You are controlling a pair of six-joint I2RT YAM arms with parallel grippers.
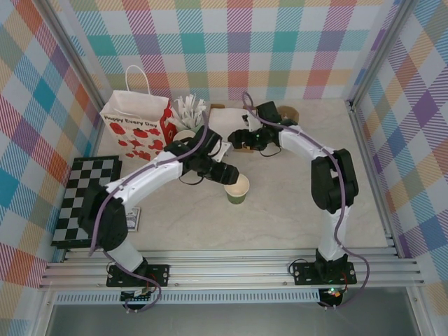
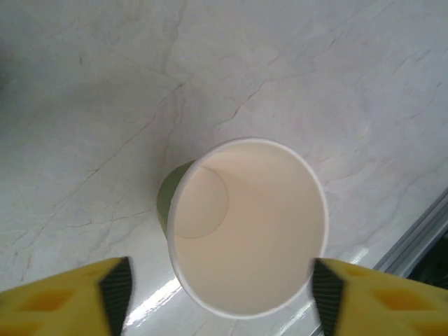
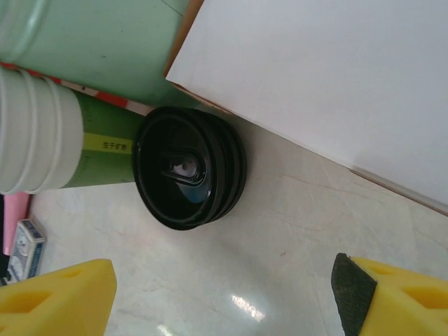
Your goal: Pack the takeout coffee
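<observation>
left claw (image 2: 221, 288): jaws wide apart, gripping nothing; it hangs right over the green paper cup.
green paper cup (image 2: 245, 231): upright on the table (image 1: 280, 217) below the left claw, its open mouth up and cream inside showing. it sits below that claw's fingertips (image 2: 115, 287), not between them, both pads clear of the rim.
right claw (image 3: 224, 297): jaws wide apart, nothing between them, pale table beneath.
black plastic lids (image 3: 189, 168): nested together, just ahead of the right claw, against the edge of a white box (image 3: 329, 77).
stack of paper cups (image 3: 42, 140): white rims, green sides, right beside the lids, further from the right claw.
paper gift bag (image 1: 136, 126): upright, well beyond the left claw.
</observation>
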